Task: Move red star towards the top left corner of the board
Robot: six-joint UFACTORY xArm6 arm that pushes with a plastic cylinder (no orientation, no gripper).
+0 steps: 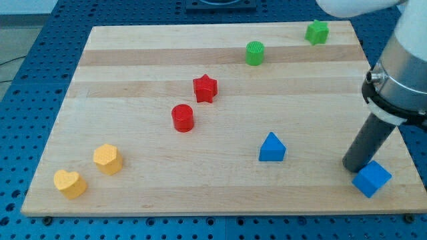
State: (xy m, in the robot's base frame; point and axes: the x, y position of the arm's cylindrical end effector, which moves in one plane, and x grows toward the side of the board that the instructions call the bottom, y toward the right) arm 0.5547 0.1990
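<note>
The red star (pixel 205 88) lies on the wooden board (pixel 133 67) a little above the middle. A red cylinder (pixel 182 118) stands just below and left of it. My tip (pixel 354 167) rests on the board at the lower right, touching or almost touching the upper left side of a blue cube (pixel 371 179). The tip is far to the right of and below the red star.
A blue triangle block (pixel 271 147) lies left of my tip. A green cylinder (pixel 255 53) and a green star (pixel 317 32) sit near the top right. A yellow hexagon (pixel 107 159) and a yellow heart (pixel 69 183) lie at the lower left.
</note>
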